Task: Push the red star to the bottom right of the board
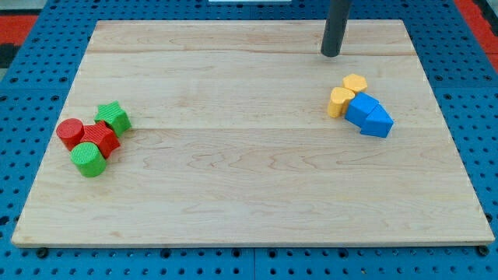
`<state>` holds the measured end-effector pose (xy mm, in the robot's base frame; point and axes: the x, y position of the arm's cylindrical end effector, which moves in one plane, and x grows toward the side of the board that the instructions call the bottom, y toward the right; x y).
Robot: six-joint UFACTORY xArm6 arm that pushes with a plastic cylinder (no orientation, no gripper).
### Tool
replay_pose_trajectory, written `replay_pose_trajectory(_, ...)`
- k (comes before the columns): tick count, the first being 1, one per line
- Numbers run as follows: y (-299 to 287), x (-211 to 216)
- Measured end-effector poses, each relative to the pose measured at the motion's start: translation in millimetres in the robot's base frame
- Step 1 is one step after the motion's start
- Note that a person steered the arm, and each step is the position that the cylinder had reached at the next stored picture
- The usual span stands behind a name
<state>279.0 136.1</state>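
The red star [103,138] lies at the view's left side of the wooden board [249,194], wedged in a tight cluster between a red cylinder [70,133], a green star [113,117] and a green cylinder [88,159]. My tip [331,54] rests on the board near the view's top right, far from the red star and a little above the yellow blocks.
At the view's right sit a yellow hexagon [355,82], a yellow rounded block [339,101] and two touching blue blocks [362,106] [378,122]. A blue pegboard surface [475,117] surrounds the board.
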Motion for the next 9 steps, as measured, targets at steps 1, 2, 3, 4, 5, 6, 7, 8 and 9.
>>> replay_pose_trajectory(1,0.0,0.0)
replay_pose_trajectory(2,-34.7,-4.3)
replay_pose_trajectory(3,-119.2,-36.2)
replay_pose_trajectory(4,-237.3,-39.3)
replay_pose_trajectory(5,-366.1,-28.2)
replay_pose_trajectory(6,-441.1,34.4)
replay_pose_trajectory(7,-441.1,34.4)
replay_pose_trajectory(8,-441.0,94.7)
replay_pose_trajectory(9,-441.0,143.8)
